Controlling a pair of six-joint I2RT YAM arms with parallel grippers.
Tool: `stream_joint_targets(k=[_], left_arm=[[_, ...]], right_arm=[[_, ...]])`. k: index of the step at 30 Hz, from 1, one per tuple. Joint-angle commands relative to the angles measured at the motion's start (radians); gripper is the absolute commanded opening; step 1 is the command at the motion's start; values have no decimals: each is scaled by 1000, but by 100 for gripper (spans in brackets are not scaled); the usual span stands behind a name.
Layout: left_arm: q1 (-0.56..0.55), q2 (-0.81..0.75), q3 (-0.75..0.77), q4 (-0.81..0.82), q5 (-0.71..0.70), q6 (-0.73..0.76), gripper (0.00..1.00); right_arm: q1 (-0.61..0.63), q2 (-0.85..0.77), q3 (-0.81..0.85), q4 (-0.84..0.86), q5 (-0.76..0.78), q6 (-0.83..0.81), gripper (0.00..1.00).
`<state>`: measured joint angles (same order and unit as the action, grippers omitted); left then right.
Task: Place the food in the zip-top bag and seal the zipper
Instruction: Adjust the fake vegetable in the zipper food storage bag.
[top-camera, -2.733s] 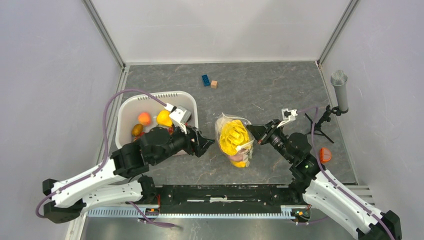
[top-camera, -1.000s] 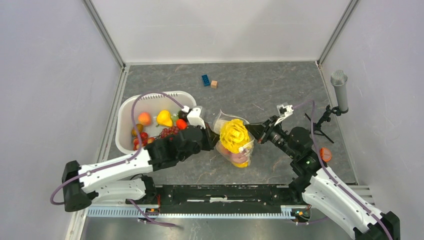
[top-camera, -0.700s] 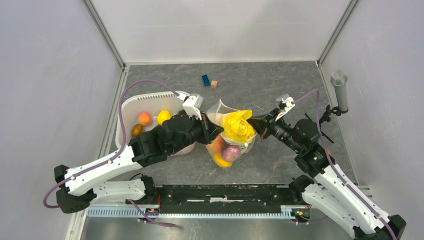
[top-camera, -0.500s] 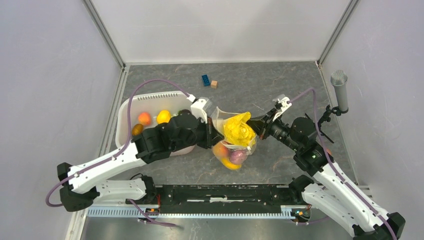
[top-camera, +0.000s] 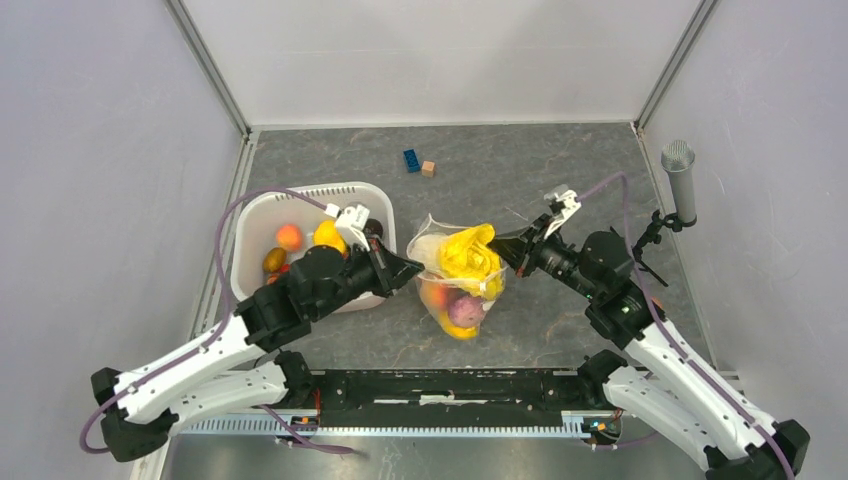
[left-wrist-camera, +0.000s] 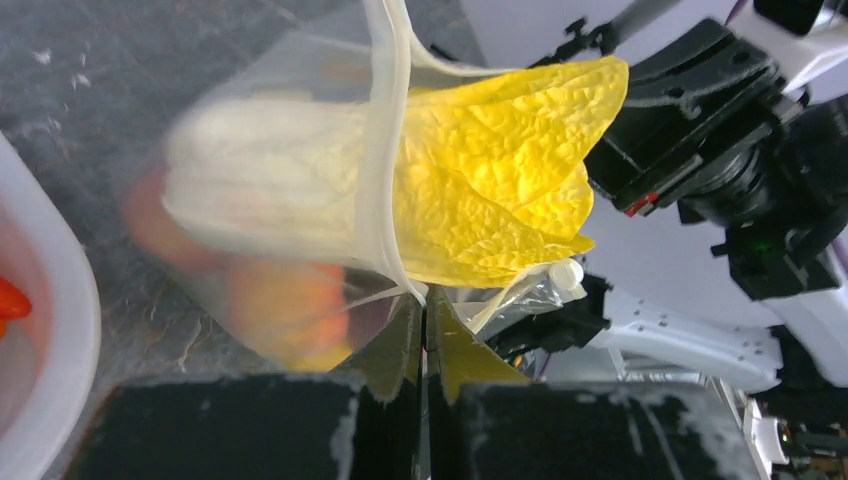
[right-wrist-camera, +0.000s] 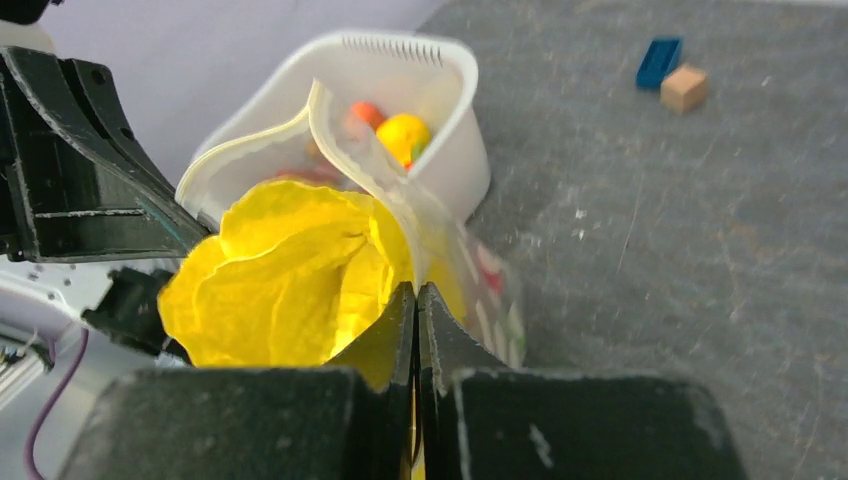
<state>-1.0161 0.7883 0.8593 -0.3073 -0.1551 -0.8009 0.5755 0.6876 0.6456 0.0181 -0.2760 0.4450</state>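
The zip-top bag (top-camera: 452, 290) hangs between my two grippers, mouth up, with peach and purple food (top-camera: 458, 306) in its lower part. A large crinkled yellow piece (top-camera: 467, 250) sticks out of the mouth. My left gripper (top-camera: 406, 268) is shut on the left end of the mouth edge, and my right gripper (top-camera: 500, 252) is shut on the right end. In the left wrist view the zipper (left-wrist-camera: 386, 150) runs down to the shut left gripper (left-wrist-camera: 422, 300), beside the yellow piece (left-wrist-camera: 490, 170). In the right wrist view the zipper (right-wrist-camera: 345, 135) curves away from the right gripper (right-wrist-camera: 415, 290).
A white basket (top-camera: 262, 215) with more food, a peach (top-camera: 289, 237) and a yellow fruit (top-camera: 325, 235), stands just left of the bag under the left arm. A blue brick (top-camera: 411, 160) and a wooden cube (top-camera: 428, 168) lie at the back. A microphone stand (top-camera: 680, 180) is at the right.
The right gripper lifted the bag by its mouth edge and the food slid down into its bottom. The left arm then drew back to the left, pulling the mouth wider.
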Motion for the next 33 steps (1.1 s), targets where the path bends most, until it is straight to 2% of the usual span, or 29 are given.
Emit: stream_joint_targets(k=[1, 3, 6, 11, 12, 13, 14, 17, 25, 30, 33], left_arm=[[19, -10, -80, 274, 162, -47, 2], [19, 36, -21, 230, 299, 15, 2], [17, 73, 6, 196, 406, 57, 2], [18, -9, -45, 192, 332, 85, 4], [17, -28, -44, 193, 328, 101, 14], [17, -40, -34, 183, 319, 131, 37], [17, -50, -21, 156, 299, 155, 52], [17, -49, 44, 60, 227, 237, 63], [17, 153, 226, 11, 352, 413, 65], [18, 284, 265, -9, 385, 454, 52], [17, 307, 229, -27, 401, 482, 48]], right_arm=[[-2, 0, -65, 188, -156, 16, 2], [-2, -17, -79, 245, -155, 24, 4], [-2, 6, -51, 186, -131, -27, 4], [-2, 59, -55, 135, -156, -41, 2], [-2, 59, -65, 134, -146, -45, 2], [-1, 56, -75, 136, -139, -46, 2], [-2, 53, -83, 138, -137, -49, 2], [-2, 54, -90, 142, -150, -53, 2], [-2, 67, -85, 158, -182, -47, 2], [-2, 41, -83, 151, -145, -41, 2], [-2, 23, -76, 123, -100, -45, 2]])
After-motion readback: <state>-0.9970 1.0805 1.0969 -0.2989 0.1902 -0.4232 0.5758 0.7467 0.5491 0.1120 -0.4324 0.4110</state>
